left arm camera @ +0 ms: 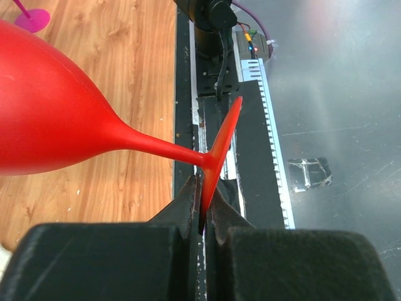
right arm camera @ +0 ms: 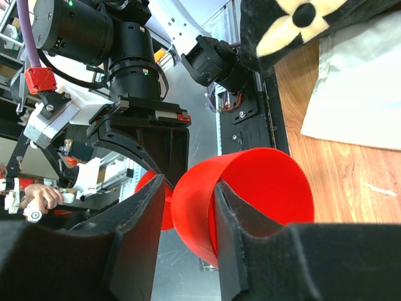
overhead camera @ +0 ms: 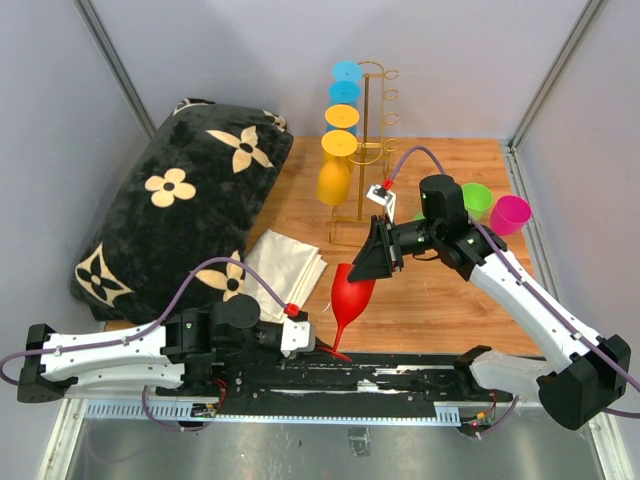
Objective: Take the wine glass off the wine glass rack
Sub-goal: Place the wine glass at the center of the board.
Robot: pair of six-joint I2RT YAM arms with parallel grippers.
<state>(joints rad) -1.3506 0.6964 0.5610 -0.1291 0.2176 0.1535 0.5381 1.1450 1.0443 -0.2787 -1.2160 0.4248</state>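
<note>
A red wine glass [overhead camera: 352,290] hangs tilted above the table's near edge, bowl up and foot down. My left gripper [overhead camera: 322,345] is shut on the thin edge of its foot [left arm camera: 219,157], and the bowl [left arm camera: 56,119] fills the left of the left wrist view. My right gripper [overhead camera: 372,262] is at the bowl's rim [right arm camera: 250,188]. One finger [right arm camera: 241,238] is inside the bowl and the other [right arm camera: 141,232] stands outside with a gap, so it is open [right arm camera: 188,183]. The gold wine glass rack [overhead camera: 375,130] stands at the back with several coloured glasses hanging on its left side.
A black flowered pillow [overhead camera: 170,210] fills the left of the table, with a folded white cloth [overhead camera: 285,262] beside it. A green cup [overhead camera: 477,198] and a pink glass [overhead camera: 510,213] stand behind the right arm. A black rail [overhead camera: 400,375] runs along the near edge.
</note>
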